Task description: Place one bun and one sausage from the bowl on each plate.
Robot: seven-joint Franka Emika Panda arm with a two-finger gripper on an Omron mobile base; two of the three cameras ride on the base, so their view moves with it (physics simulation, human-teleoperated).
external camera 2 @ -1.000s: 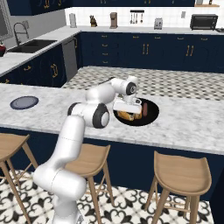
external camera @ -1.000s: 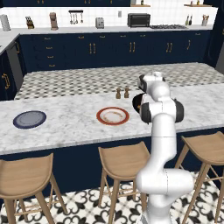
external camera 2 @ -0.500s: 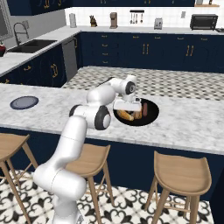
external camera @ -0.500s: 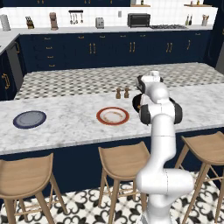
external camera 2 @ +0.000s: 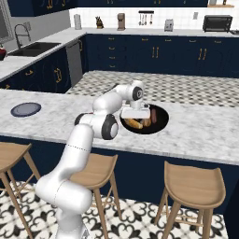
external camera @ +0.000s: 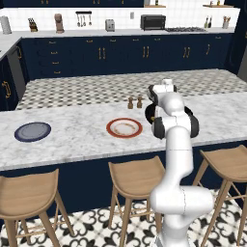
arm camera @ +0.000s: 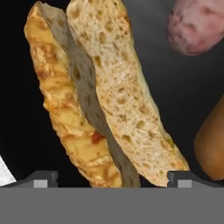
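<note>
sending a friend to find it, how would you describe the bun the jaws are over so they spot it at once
Start at the marble island counter and find the black bowl to the right of the red-rimmed plate, under the white arm's hand. The bun lies inside it, straight below the open gripper. Unlike the smooth pink sausage beside it, it is long, split lengthwise, with a golden crust and pale crumb.

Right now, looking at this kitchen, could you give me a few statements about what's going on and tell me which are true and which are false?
1. The gripper is open above a split bun in the black bowl. True.
2. The red-rimmed plate already holds a bun. False: it holds no food.
3. The dark blue-grey plate lies farther from the bowl than the red-rimmed one. True.
4. The bowl sits on a wooden stool. False: it sits on the marble counter.
5. The gripper is lifting a sausage. False: nothing is held.
</note>
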